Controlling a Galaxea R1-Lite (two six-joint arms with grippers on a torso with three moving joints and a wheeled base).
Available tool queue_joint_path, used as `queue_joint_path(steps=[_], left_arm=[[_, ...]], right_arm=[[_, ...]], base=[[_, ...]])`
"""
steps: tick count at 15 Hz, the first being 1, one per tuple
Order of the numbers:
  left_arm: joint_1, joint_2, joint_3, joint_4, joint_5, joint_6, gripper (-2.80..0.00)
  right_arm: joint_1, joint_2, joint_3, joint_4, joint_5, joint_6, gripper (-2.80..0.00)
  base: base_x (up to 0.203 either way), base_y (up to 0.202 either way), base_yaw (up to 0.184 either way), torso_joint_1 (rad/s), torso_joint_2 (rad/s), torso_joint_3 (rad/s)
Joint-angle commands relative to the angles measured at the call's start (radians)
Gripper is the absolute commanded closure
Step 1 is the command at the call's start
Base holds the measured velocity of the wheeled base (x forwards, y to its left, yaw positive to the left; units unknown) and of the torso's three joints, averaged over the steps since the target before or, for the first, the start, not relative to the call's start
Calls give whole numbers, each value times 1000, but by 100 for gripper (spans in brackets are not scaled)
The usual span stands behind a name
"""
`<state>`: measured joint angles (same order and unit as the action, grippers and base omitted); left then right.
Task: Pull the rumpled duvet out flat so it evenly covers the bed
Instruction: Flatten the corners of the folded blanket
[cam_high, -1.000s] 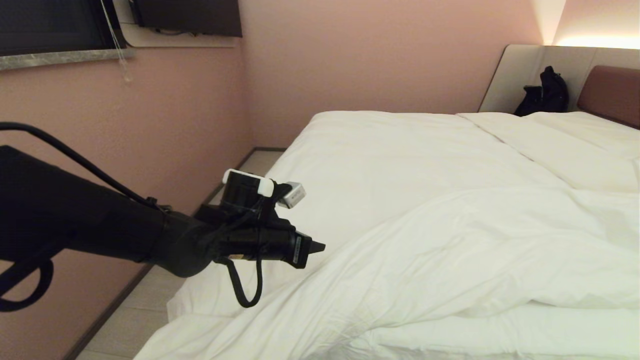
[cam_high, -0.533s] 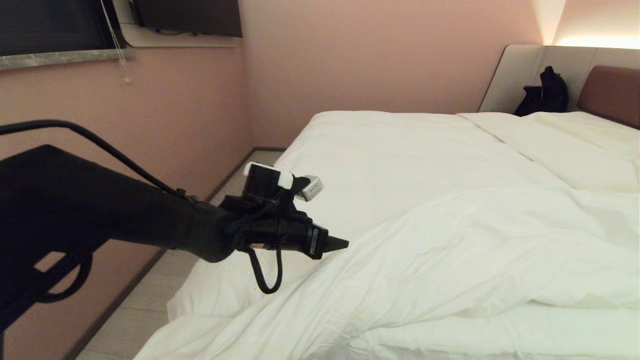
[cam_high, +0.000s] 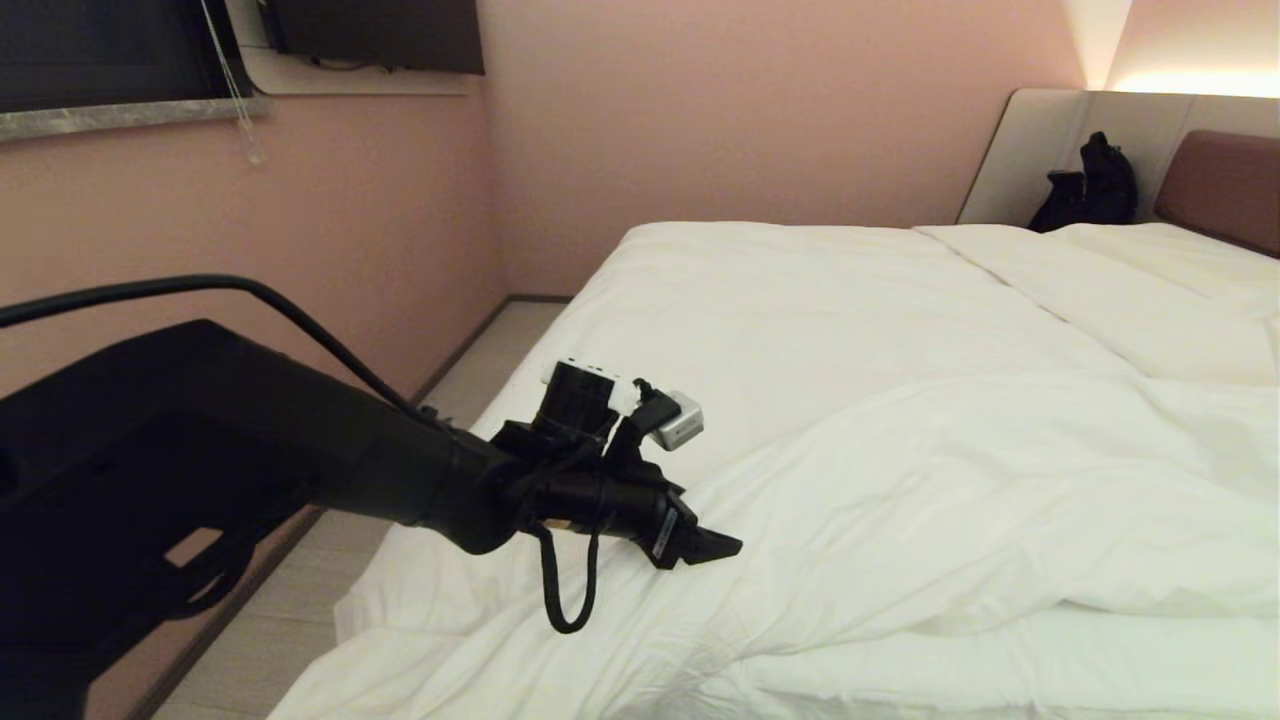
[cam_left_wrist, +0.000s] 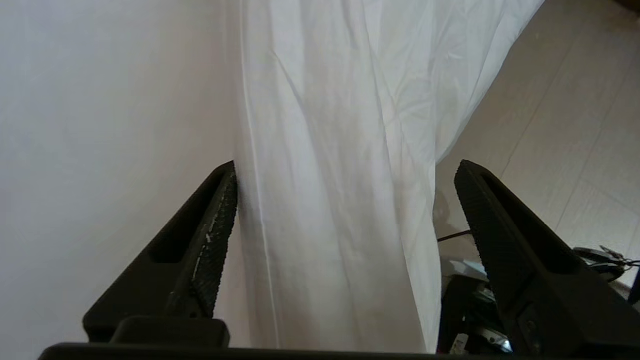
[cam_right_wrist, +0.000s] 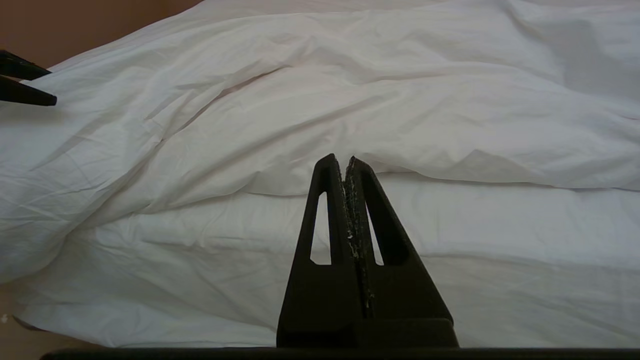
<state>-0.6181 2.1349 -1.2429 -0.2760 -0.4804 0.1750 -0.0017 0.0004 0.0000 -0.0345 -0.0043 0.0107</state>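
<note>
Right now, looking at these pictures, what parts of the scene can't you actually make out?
- Head view: the near part of the duvet is cut off by the bottom edge.
- Head view: the headboard runs off the right edge.
- Head view: the left gripper is seen side-on, hiding its gap; the left wrist view shows it open.
- Head view: the black item by the headboard is too dark to identify.

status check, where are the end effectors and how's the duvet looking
Left end effector open above the duvet edge, nothing held. Right end effector shut, parked low facing the bed. Duvet rumpled, not pulled flat. Nothing in the way.
</note>
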Motion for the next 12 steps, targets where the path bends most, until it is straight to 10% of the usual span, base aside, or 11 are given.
queue_joint_path(steps=[1, 12], left_arm=[[1, 17, -18, 7, 0, 11, -280], [8, 152, -98, 44, 2, 80, -280]], right_arm=[[0, 0, 0, -1, 0, 0, 0], [0, 0, 0, -1, 0, 0, 0]], base=[[0, 0, 0, 0, 0, 0], [0, 0, 0, 0, 0, 0]])
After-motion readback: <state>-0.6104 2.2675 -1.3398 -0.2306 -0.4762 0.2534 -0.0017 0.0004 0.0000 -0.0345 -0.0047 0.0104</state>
